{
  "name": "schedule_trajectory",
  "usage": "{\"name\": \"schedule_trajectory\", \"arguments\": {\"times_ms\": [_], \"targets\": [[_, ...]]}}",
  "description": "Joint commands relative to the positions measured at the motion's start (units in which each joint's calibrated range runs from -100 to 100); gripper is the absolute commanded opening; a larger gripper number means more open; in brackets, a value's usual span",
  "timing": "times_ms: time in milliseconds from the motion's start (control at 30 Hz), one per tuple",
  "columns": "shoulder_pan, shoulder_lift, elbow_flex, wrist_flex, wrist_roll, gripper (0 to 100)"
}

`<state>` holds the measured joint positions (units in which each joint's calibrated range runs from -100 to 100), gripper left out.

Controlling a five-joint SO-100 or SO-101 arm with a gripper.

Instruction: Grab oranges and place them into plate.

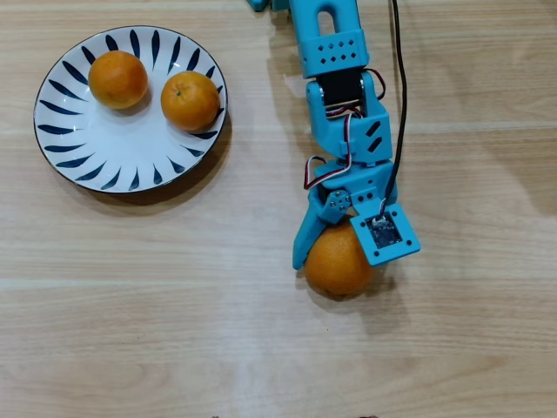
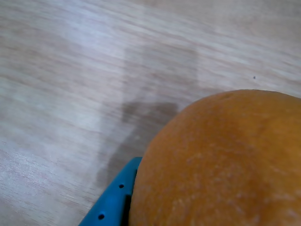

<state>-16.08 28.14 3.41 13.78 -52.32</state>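
While the lower right of the wrist view is filled by dimpled peel, the largest orange point(image 2: 221, 165) sits lowest in the overhead view, on the bare wooden table point(image 1: 174, 348). Around it, the blue gripper point(image 1: 344, 261) has one finger point(image 1: 306, 244) against the left flank; the other side is hidden under the camera mount, so it seems clamped on the fruit, though I cannot be sure. Firm, round and fairly heavy, this fruit could roll or slip; holding across its widest middle suits best. Farther, up and left, the plate point(image 1: 96, 161) holds two smaller oranges point(image 1: 117, 79) point(image 1: 190, 100).
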Motion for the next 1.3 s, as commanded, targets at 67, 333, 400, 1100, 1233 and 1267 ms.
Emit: {"name": "schedule_trajectory", "arguments": {"times_ms": [67,333,400,1100,1233,1267], "targets": [[1.3,-5.0,-1.7,0.8,0.4,35],[5.5,-24.9,-0.3,24.9,5.2,35],[7.5,-30.2,1.2,28.1,6.9,35],[37.9,-55.6,18.3,30.3,24.4,35],[40.0,-48.4,16.1,30.6,25.9,35],[40.4,-46.3,15.1,30.7,26.3,35]]}}
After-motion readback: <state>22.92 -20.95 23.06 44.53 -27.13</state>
